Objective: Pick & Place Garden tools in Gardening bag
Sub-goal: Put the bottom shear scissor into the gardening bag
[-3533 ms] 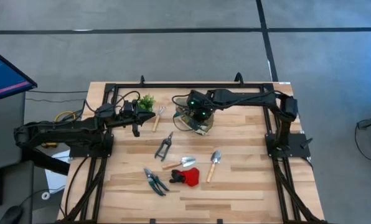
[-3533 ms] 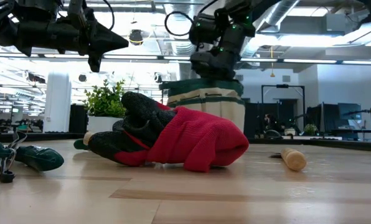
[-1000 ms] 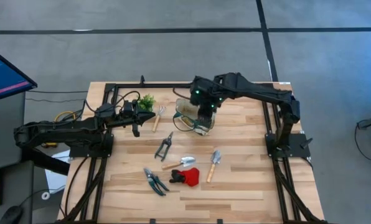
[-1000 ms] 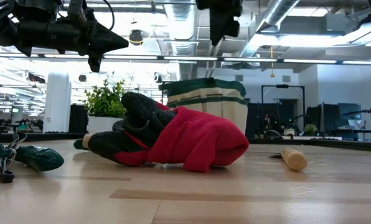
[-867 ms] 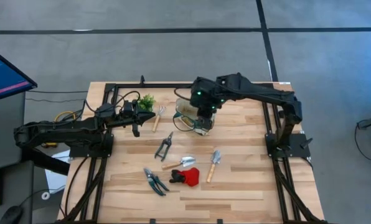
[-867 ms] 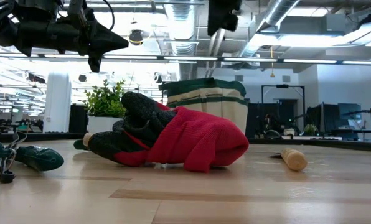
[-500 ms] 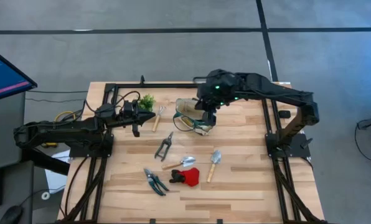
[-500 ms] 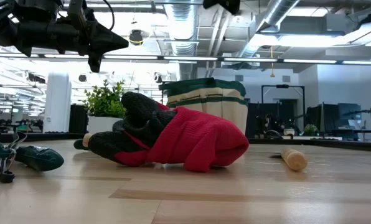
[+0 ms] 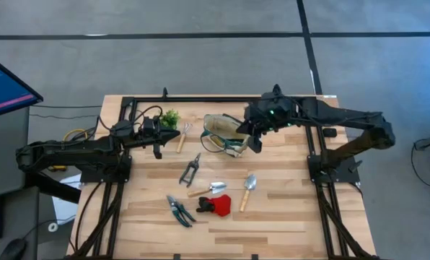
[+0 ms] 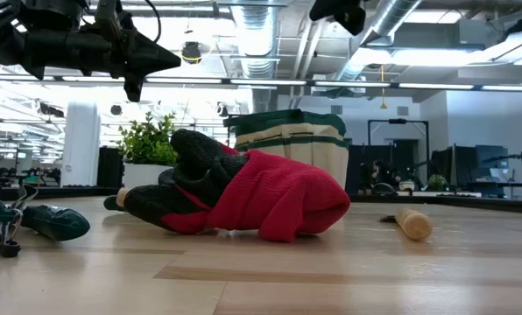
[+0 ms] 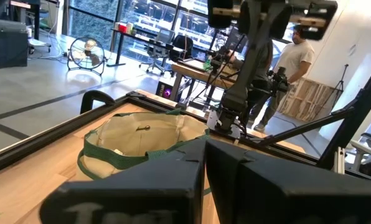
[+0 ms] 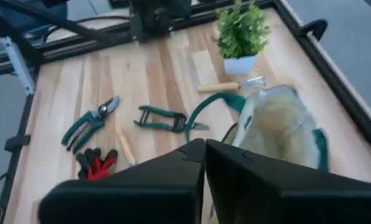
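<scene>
The gardening bag [image 9: 222, 136] stood at the back of the table, and my right hand [image 9: 257, 144], closed on nothing, hung just beside its right rim. The garden tools [image 9: 216, 189] lay scattered to the front and left of the bag, some close to it. I judged that a low reach for them could snag a loose green handle and tip the bag, while my left hand [image 9: 158, 145] waited, closed and empty, by the potted plant [image 9: 171, 117].

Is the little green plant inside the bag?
No, the potted plant stands on the table beside the gardening bag, with a wooden-handled tool between them.
</scene>
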You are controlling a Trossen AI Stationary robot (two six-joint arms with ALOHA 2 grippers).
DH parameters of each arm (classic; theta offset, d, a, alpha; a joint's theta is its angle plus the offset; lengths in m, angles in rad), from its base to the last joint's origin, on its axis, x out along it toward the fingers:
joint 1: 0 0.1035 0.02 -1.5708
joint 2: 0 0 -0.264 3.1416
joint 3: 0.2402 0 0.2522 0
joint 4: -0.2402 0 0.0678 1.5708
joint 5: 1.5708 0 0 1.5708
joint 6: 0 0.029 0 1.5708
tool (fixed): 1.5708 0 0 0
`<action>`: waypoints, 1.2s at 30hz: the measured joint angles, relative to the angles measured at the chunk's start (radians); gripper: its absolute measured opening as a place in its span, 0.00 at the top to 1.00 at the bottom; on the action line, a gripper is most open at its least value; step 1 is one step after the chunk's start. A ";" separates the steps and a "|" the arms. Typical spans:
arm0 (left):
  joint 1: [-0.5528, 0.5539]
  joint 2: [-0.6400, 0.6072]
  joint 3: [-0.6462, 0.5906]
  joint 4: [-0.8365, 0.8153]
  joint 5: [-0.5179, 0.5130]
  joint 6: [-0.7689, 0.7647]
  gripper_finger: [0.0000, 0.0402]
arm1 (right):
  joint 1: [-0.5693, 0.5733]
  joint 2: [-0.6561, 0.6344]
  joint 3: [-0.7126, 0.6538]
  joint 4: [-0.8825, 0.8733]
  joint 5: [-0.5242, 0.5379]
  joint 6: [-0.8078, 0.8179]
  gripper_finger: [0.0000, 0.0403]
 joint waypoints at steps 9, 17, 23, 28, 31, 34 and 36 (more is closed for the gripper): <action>0.000 0.000 0.000 0.000 0.000 0.000 0.99 | 0.040 -0.116 -0.215 0.171 0.001 0.050 0.99; 0.000 0.000 0.000 0.000 0.000 -0.001 0.99 | 0.072 -0.184 -0.280 0.233 0.001 0.046 0.99; 0.000 0.000 0.000 0.000 0.000 -0.002 0.99 | 0.099 -0.217 -0.280 0.235 0.000 0.046 0.99; 0.000 0.000 0.000 0.000 0.000 -0.002 0.99 | 0.132 -0.222 -0.280 0.235 0.000 0.046 0.99; 0.000 0.000 0.000 0.000 0.000 -0.002 0.99 | 0.148 -0.221 -0.280 0.237 0.000 0.046 0.99; 0.000 0.000 0.000 0.000 0.000 -0.002 0.99 | 0.163 -0.205 -0.281 0.246 0.000 0.046 0.99; 0.000 0.000 0.000 0.000 0.000 -0.002 0.99 | 0.169 -0.203 -0.283 0.239 0.000 0.046 0.99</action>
